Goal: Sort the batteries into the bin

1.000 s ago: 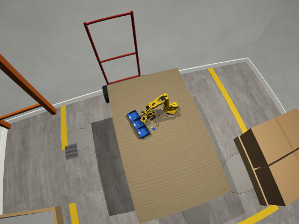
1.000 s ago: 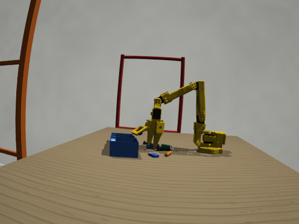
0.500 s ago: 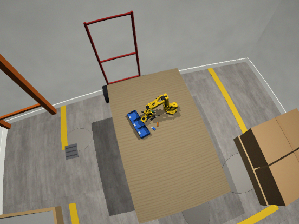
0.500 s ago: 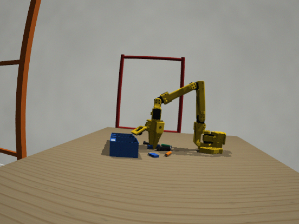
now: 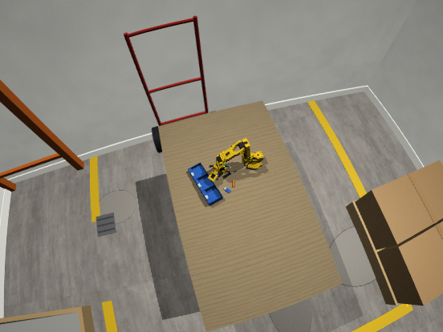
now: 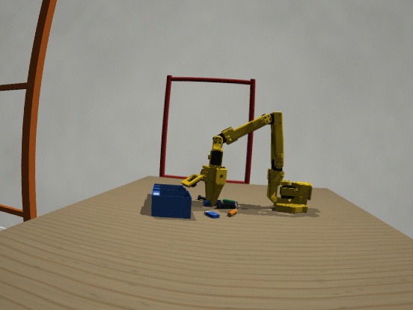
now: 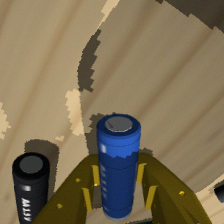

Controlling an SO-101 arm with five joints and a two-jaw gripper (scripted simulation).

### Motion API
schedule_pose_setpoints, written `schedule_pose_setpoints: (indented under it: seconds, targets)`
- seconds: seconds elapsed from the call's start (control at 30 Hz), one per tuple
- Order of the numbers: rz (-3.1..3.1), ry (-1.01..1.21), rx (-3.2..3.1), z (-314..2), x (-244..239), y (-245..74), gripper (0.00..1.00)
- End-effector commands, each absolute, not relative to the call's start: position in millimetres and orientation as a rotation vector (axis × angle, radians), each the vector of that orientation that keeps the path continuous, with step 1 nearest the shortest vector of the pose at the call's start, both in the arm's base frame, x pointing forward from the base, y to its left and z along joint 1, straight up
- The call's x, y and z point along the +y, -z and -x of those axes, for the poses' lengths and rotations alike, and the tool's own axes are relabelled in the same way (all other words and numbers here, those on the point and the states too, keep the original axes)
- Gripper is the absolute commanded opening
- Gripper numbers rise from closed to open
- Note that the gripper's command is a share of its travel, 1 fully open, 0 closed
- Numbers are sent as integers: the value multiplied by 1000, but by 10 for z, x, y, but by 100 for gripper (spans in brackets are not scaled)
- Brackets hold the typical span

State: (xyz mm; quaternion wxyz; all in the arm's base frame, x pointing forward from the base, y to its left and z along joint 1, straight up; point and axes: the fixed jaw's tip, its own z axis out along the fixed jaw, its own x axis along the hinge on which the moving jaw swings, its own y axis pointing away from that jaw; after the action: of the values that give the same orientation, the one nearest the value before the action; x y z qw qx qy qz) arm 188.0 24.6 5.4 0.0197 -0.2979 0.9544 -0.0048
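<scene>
A yellow gripper (image 7: pixel 118 197) pinched a blue battery (image 7: pixel 118 160) low over the table (image 6: pixel 262 254), beside a blue bin (image 6: pixel 171 202). A black battery (image 7: pixel 30 187) lay just left.

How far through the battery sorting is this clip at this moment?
Early. No battery can be seen in the blue bin row yet. In hand: the tool is shut on the blue battery, still down at the table. Left: carry it to bin K, then judge the black battery and the small items nearby.
</scene>
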Motion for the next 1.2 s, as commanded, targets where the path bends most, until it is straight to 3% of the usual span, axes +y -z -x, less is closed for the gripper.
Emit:
schedule_pose_setpoints:
  seconds: [0.0,0.43,0.83,1.17]
  targets:
    - [931,17,2948,-1892,242,-59,0]
    - [931,17,2948,-1896,243,-93,0]
    - [931,17,2948,-1888,242,-524,0]
    - [931,17,2948,-1871,240,-609,0]
